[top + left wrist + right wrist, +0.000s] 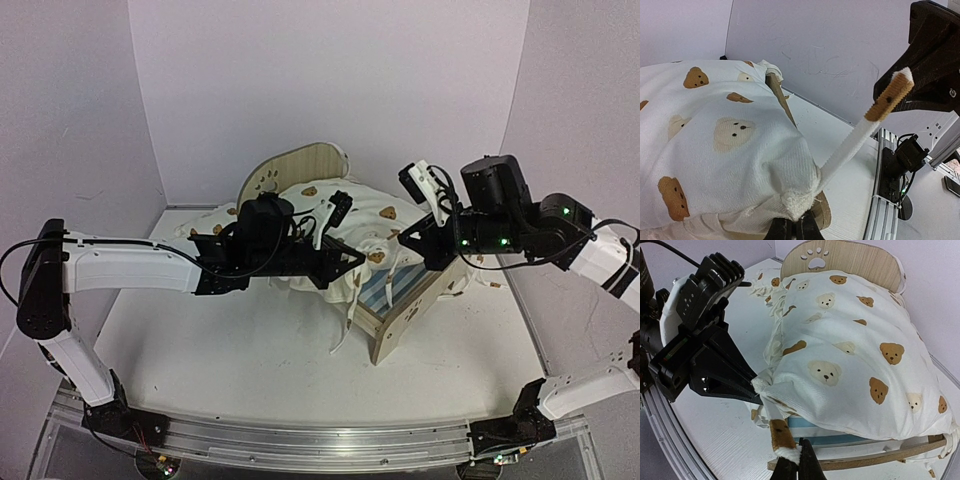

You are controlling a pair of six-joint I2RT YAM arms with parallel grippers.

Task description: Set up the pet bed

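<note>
Top external view: the pet bed (400, 315) stands at the centre of the counter (250, 350), headboard toward 11 o'clock and footboard toward 5 o'clock. A bear-print cushion (340, 210) lies draped over the frame. The left gripper (352, 262) reaches in from 9 o'clock and the right gripper (410, 238) from 3 o'clock, their tips near each other over the foot end. Left wrist view: the left gripper (795, 227) at 6 o'clock has its jaws closed, pinching a corner of the cushion (730, 135). A tie (855, 140) runs taut from that corner toward 2 o'clock, its end at the tip of the right gripper (917, 82). A plywood edge of the pet bed (780, 97) shows beyond the cushion. Right wrist view: the right gripper (797, 465) at 6 o'clock has its jaws closed on the end of the tie (782, 435). The left gripper (752, 385) at 9 o'clock clamps the bunched corner. The cushion (850, 355) covers the pet bed (855, 257); the paw-print headboard stands at 12 o'clock, and the striped base shows below the cushion.
</note>
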